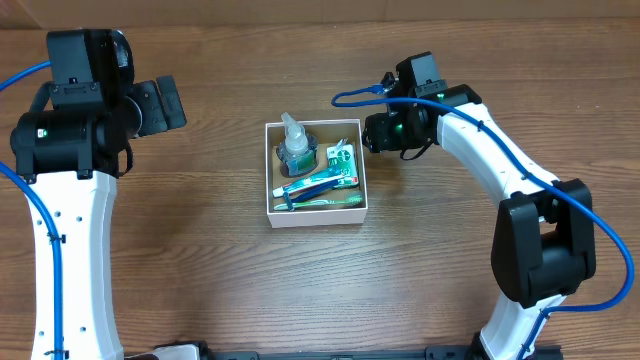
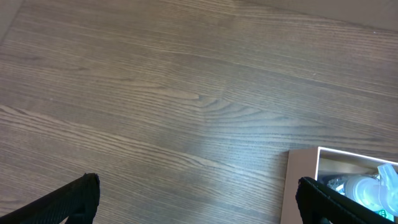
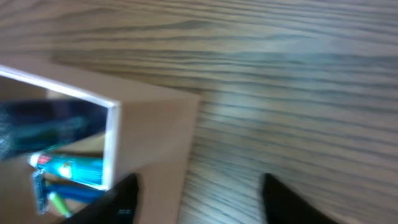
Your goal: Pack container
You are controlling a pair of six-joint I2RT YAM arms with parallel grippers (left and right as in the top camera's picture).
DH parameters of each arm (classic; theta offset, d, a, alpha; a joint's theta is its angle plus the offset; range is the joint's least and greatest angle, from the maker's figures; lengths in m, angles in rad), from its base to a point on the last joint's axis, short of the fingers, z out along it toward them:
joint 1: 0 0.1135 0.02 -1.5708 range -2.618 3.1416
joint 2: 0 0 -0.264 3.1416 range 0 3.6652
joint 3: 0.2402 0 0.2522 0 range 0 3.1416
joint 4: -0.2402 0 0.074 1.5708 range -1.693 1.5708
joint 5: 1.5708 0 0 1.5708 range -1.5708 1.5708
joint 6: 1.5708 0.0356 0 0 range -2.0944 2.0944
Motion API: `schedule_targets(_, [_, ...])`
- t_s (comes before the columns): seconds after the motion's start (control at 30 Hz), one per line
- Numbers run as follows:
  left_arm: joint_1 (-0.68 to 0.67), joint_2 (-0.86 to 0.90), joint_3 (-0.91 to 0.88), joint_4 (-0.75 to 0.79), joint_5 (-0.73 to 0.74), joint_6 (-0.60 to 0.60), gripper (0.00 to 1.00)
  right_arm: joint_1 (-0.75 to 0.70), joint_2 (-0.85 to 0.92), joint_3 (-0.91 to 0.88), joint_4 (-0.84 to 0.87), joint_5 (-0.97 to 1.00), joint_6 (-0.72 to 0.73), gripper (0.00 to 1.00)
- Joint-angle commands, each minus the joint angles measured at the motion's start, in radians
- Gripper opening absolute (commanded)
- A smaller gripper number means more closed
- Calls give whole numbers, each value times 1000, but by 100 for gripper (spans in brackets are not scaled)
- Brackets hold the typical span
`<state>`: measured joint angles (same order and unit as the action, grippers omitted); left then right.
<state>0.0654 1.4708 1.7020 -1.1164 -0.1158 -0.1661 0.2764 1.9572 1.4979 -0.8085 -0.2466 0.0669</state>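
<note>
The container [image 1: 271, 172] is a small square white box in the middle of the table. It holds a clear pump bottle [image 1: 294, 147], a toothpaste tube [image 1: 318, 183], a green toothbrush [image 1: 325, 202] and a small green and white packet [image 1: 342, 157]. My right gripper [image 1: 368, 132] is open and empty, just right of the box's far right corner; the right wrist view shows the box wall [image 3: 152, 134] and the toothpaste tube [image 3: 68, 168] beside my open fingers [image 3: 196, 199]. My left gripper [image 1: 170, 103] is open and empty, well left of the box, whose corner [image 2: 301, 180] shows in the left wrist view.
The wooden table [image 1: 200, 280] stretches around the box. Blue cables [image 1: 20, 190] run along both arms. The right arm's base [image 1: 433, 351] stands at the right side, the left arm's body [image 1: 70, 150] at the left.
</note>
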Motion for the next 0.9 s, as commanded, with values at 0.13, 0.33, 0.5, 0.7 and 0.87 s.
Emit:
schedule_targets(0.13, [7,-6,16,13,-3,-14,100,-69,-66,195,15,216,-4,100])
schedule_targets(0.33, [7,-9,16,53,2,-14,100,-109,-111,337,-67,222,-11,100])
schedule_targets(0.5, [-2,-42,16,9,15,-14,100,-115,-208,346,-126,295,71,100])
schedule_targets(0.7, [-33,-183,-24,-9,53,53,100,-115,-352,331,-180,336,164,100])
schedule_targets(0.87, [-55,-372,-205,34,69,64,100,-115,-499,253,-196,367,204,100])
